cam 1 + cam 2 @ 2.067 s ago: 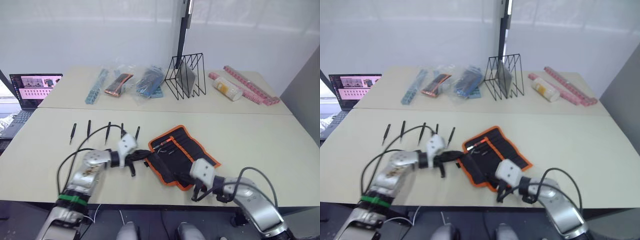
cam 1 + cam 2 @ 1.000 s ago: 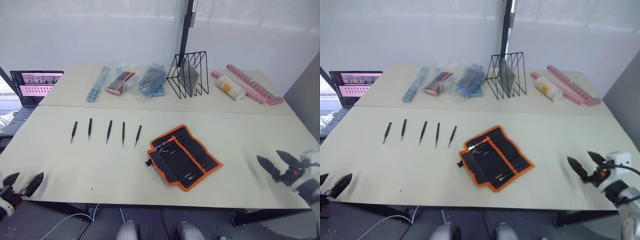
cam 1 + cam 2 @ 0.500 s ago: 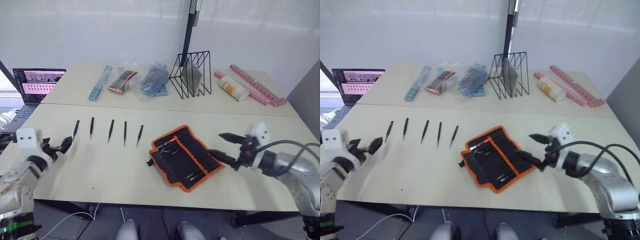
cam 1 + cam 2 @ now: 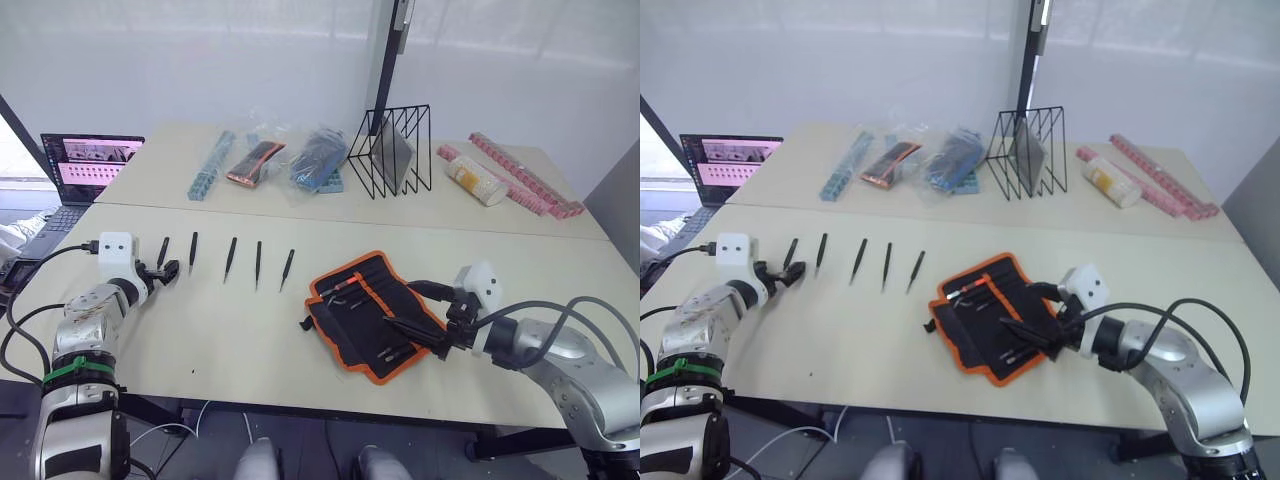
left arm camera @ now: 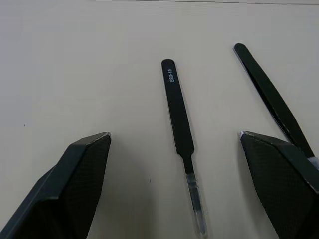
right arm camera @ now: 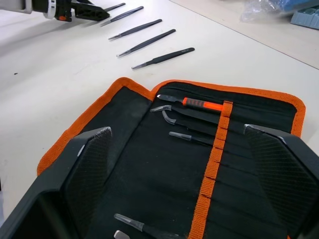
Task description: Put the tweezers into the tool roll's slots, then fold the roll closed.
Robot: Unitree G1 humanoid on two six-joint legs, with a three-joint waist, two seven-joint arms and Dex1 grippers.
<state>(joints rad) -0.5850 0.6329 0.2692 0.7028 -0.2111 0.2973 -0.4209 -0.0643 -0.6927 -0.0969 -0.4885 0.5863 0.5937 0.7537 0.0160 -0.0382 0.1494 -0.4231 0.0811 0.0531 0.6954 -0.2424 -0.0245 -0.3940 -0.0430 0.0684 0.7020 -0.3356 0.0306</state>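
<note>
Straddling the leftmost of 5 slim black pointed metal tweezers point(image 4: 161, 254) on the beige table point(image 4: 230, 330), left gripper point(image 5: 179, 174) wide open, nothing held. Right gripper point(image 6: 184, 164) spread equally wide, empty, above the flat black orange-trimmed fabric tool roll point(image 4: 372, 312). Risks: thin flat tweezer slipping from closing fingers, neighbouring tweezer point(image 5: 269, 94) nudged, narrow black pocket slots point(image 6: 219, 149) snagging.

I log the tool roll point(image 4: 372, 314) as black fabric with orange edge trim and one orange band across its slots point(image 6: 218, 149), one stowed tool showing an orange-red grip; the tweezers point(image 4: 226, 262) are plain black on a pale beige surface point(image 4: 220, 330). Both pincers carry black fingers point(image 5: 79, 174) with a fine woven texture.
</note>
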